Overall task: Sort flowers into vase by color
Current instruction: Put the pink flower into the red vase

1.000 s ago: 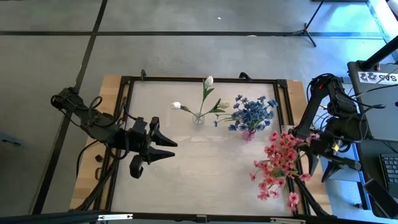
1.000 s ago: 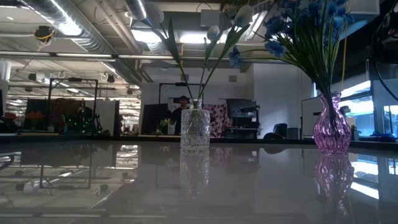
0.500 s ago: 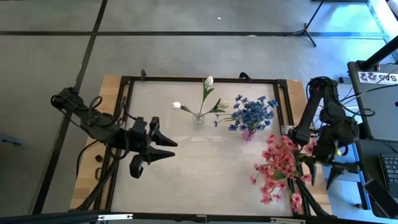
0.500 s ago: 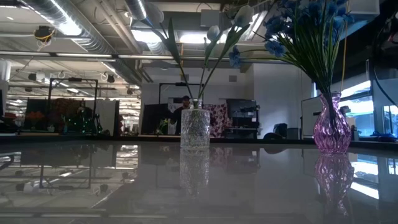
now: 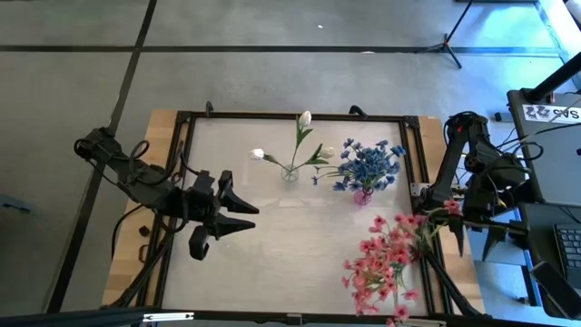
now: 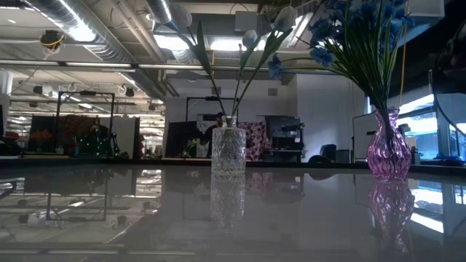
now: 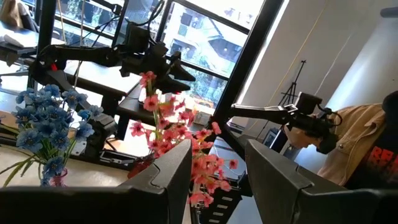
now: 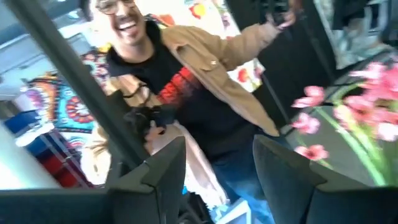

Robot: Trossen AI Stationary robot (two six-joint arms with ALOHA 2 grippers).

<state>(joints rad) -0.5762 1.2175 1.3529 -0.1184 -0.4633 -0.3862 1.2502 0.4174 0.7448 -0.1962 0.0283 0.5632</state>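
Note:
White flowers (image 5: 300, 145) stand in a clear vase (image 6: 228, 149) at the table's far middle. Blue flowers (image 5: 368, 163) stand in a purple vase (image 6: 387, 149) to their right. A bunch of pink flowers (image 5: 386, 262) leans out over the table's near right corner. Its stems run together beside my right gripper (image 5: 472, 238), where the arm hides their ends. In the wrist view that gripper (image 8: 217, 146) is open with nothing between its fingers, and the pink flowers (image 8: 367, 93) are off to one side. My left gripper (image 5: 250, 216) hangs open over the table's left part. My right gripper: I cannot tell whether it touches the pink flowers. Its wrist view shows no stem between the fingers, and the arm hides the stems' ends (image 5: 436, 222).
A black frame (image 5: 182, 182) rims the table. A person in a tan jacket (image 8: 186, 81) stands beyond the right arm. A desk with gear (image 5: 554, 118) is at the right. The table's near middle (image 5: 290, 263) is bare.
My right gripper has tipped up, rolled and risen a little. The pink flowers' blooms have swung from the right edge toward the table's near edge and left, while the stem ends have stayed by the right arm.

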